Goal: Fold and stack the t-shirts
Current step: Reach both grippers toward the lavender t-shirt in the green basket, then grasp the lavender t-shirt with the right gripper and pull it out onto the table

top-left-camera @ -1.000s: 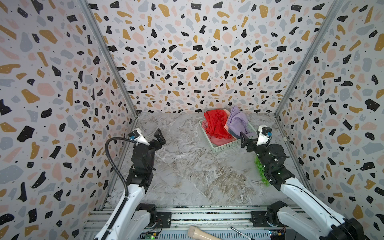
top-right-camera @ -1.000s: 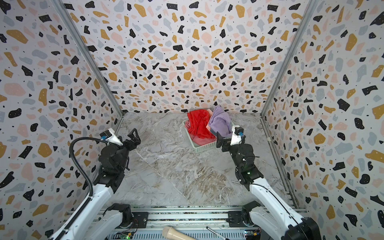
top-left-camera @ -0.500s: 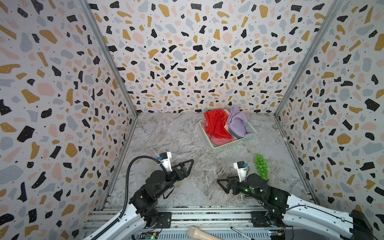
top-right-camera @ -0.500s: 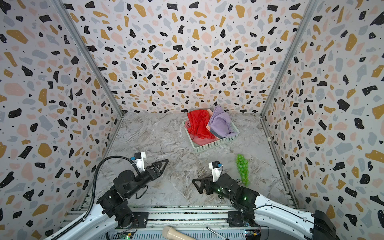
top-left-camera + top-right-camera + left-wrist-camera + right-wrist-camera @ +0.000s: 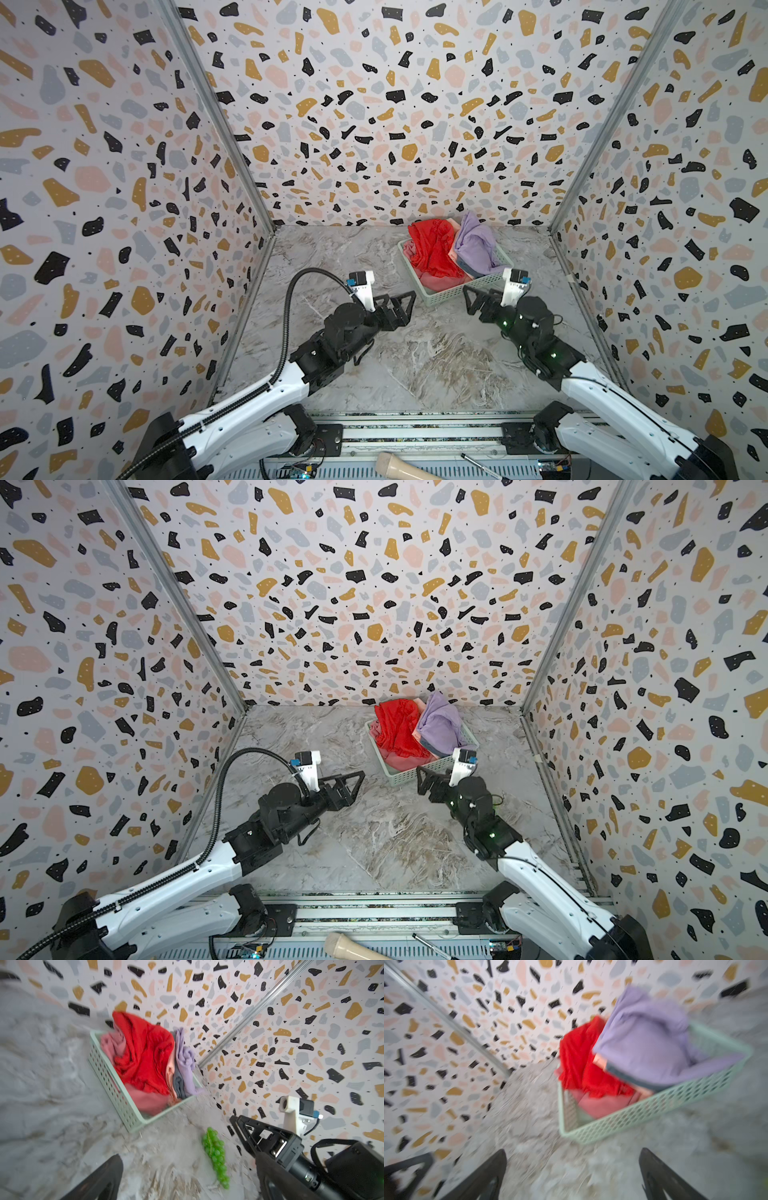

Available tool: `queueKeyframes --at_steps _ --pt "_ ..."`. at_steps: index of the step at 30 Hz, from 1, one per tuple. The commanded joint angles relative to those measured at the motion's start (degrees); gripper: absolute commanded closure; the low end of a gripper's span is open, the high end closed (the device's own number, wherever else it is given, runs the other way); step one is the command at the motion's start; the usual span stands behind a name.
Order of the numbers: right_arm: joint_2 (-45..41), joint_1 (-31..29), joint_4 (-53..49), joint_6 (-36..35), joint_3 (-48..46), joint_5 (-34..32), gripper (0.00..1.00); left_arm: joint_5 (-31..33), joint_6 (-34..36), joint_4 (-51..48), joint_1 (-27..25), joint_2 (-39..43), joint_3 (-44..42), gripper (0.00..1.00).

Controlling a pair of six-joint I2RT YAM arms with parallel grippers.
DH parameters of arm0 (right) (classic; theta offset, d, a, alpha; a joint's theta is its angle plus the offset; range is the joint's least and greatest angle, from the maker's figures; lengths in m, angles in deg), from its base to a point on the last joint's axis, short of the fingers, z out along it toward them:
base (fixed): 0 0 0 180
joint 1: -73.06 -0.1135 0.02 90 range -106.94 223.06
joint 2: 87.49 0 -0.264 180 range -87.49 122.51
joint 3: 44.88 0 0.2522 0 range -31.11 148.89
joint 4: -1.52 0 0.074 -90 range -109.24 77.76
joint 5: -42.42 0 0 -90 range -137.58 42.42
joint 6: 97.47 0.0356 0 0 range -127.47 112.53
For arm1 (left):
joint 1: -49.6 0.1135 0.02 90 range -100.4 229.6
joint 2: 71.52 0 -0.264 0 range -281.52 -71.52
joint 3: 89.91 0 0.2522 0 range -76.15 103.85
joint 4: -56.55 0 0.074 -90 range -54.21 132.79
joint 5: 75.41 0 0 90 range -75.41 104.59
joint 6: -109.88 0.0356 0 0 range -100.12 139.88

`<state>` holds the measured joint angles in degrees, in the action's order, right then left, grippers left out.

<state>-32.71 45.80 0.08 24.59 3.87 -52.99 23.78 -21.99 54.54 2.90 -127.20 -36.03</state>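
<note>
T-shirts (image 5: 434, 249): red, pink, purple and grey ones piled in the green basket (image 5: 453, 291) by the back wall.
Left claw (image 5: 409, 306): wide apart, empty, near basket.
Right claw (image 5: 468, 300): wide apart, empty, just beside basket.

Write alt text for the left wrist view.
A pale green basket heaped with crumpled red, pink and purple t-shirts sits on a marbled table. Green grapes lie on the table nearby, close to the right gripper.
</note>
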Motion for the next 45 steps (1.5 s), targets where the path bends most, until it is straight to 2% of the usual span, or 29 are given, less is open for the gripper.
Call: queueKeyframes --at_steps 1,4,8,12,14,15,16,18,20,21,25,31,36,40,42,45 --pt "11.35 7.06 3.80 -12.10 8.64 3.91 0.04 7.16 14.47 -8.91 -0.06 -4.56 6.64 0.00" --pt "22.32 10.48 7.33 -16.09 16.39 9.33 0.09 7.86 17.86 -10.35 0.07 -7.94 8.87 0.00" --pt "33.82 11.36 9.04 -19.71 24.87 13.86 0.14 7.67 19.00 -9.84 0.28 -10.30 9.19 0.00" --pt "41.00 11.37 8.51 -19.08 29.78 16.80 0.15 9.84 19.15 -9.89 0.42 -11.11 9.17 0.00" --pt "44.20 11.36 8.15 -17.89 31.79 18.63 0.19 10.38 19.39 -10.12 0.69 -11.25 9.23 0.00" --pt "46.14 11.27 7.18 -17.51 33.25 18.81 0.28 10.64 19.36 -10.40 0.81 -11.29 9.35 0.00" --pt "47.56 11.27 5.96 -17.16 34.57 18.62 0.41 10.82 19.19 -10.74 1.03 -11.29 9.66 0.00" --pt "49.31 11.27 3.90 -15.98 36.50 17.53 0.76 11.26 18.70 -11.47 1.26 -10.91 9.83 0.00" --pt "48.34 11.40 4.70 -15.05 35.96 16.59 0.96 11.43 17.75 -11.37 1.43 -10.11 9.27 0.00" --pt "47.33 11.36 5.49 -14.78 35.35 16.00 1.00 11.46 17.30 -11.16 1.52 -9.69 8.90 0.00" --pt "40.14 11.36 5.42 -15.80 35.17 16.39 1.00 11.71 15.69 -12.03 1.70 -8.08 8.21 0.00" --pt "25.08 9.69 -2.67 -17.80 37.51 19.27 1.00 11.89 12.98 -16.52 1.77 -1.75 6.51 0.00" --pt "15.79 3.18 -10.39 -20.04 39.02 19.34 1.00 12.87 11.16 -20.67 2.01 6.91 3.13 0.00" --pt "14.24 -6.26 -8.00 -20.20 39.25 23.81 1.00 16.01 11.32 -24.35 2.06 11.00 3.34 0.00" --pt "16.20 -10.54 -6.23 -19.32 40.36 26.31 1.00 18.61 10.90 -25.46 2.07 12.47 3.89 0.01" --pt "20.17 -14.89 -3.55 -19.15 41.84 26.20 1.00 19.72 10.60 -25.29 2.05 14.79 4.44 0.01"
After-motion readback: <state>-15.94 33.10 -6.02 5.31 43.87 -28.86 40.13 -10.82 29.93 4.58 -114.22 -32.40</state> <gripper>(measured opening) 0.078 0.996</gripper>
